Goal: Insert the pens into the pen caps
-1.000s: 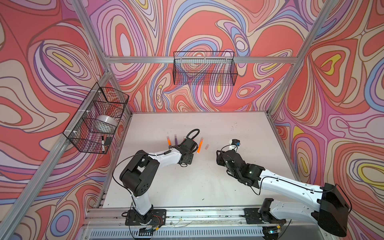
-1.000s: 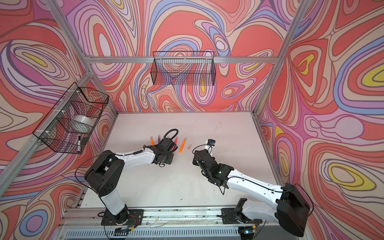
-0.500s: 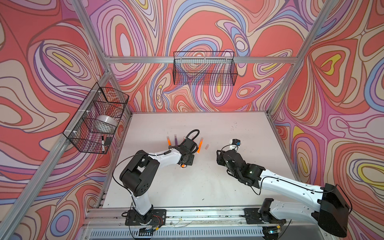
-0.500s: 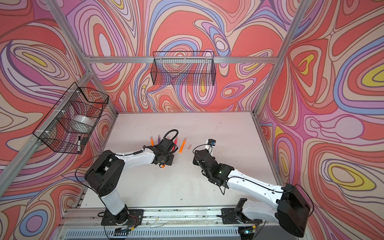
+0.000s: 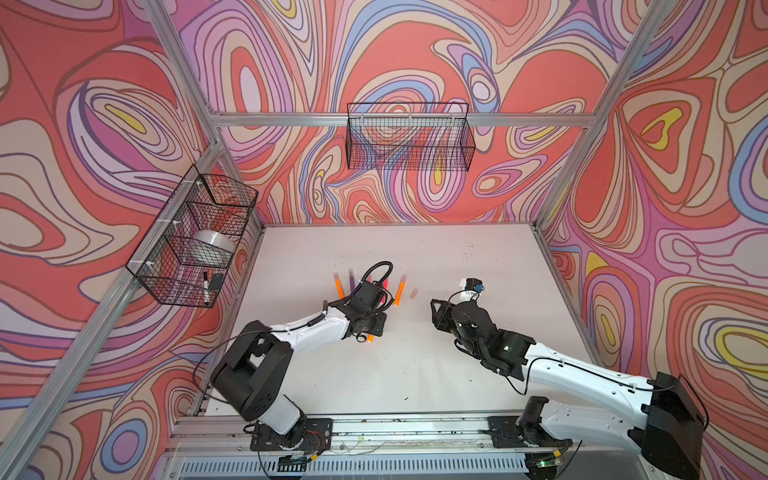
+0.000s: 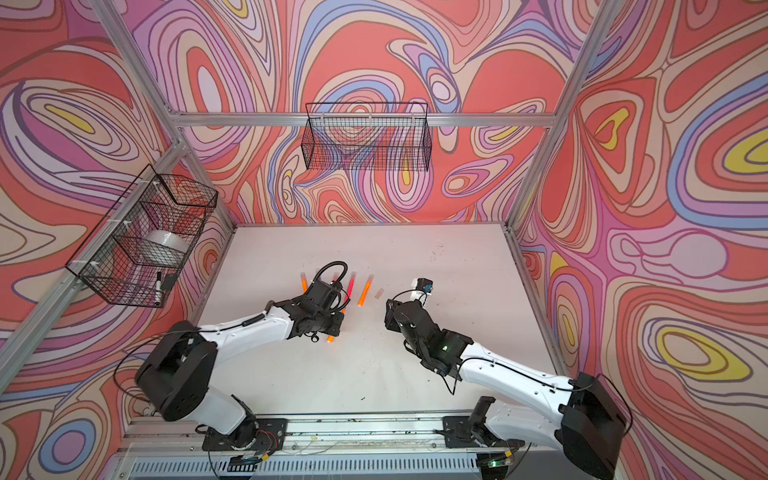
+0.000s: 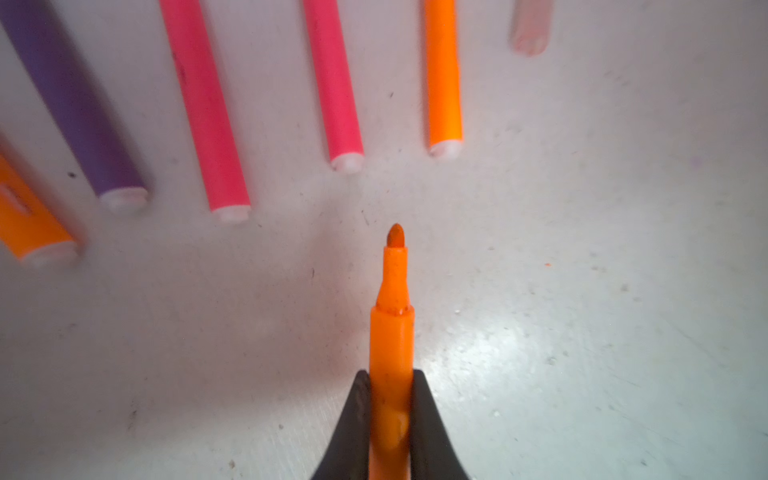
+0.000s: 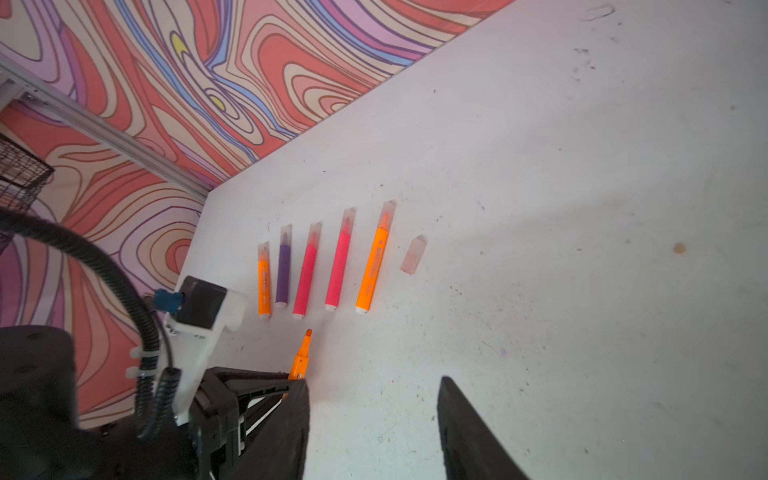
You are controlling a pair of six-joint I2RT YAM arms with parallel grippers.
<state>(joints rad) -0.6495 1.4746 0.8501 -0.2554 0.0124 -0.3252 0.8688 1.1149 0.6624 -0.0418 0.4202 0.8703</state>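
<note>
Pen [image 7: 391, 332] in left pincer [image 7: 390, 374] points tip-first toward 5 capped pens [image 8: 338, 266].

A scuffed white tabletop [image 5: 415, 374] lies between swirl-patterned walls [image 5: 415, 50]. A black wire basket [image 5: 409, 141] hangs on the far wall. On the left wall, a three-compartment wire basket [image 5: 232, 195] holds a tape roll [image 5: 210, 241] in its middle compartment, and a black-and-white marker [image 5: 205, 287] beside a small black object [image 5: 216, 281] in its nearest.

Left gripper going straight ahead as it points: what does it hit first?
Likely the bare tabletop: the uncapped orange marker pen in the left gripper aims into the gap between a capped pink-red pen and a capped orange pen. Depth unclear; it may graze either.
</note>
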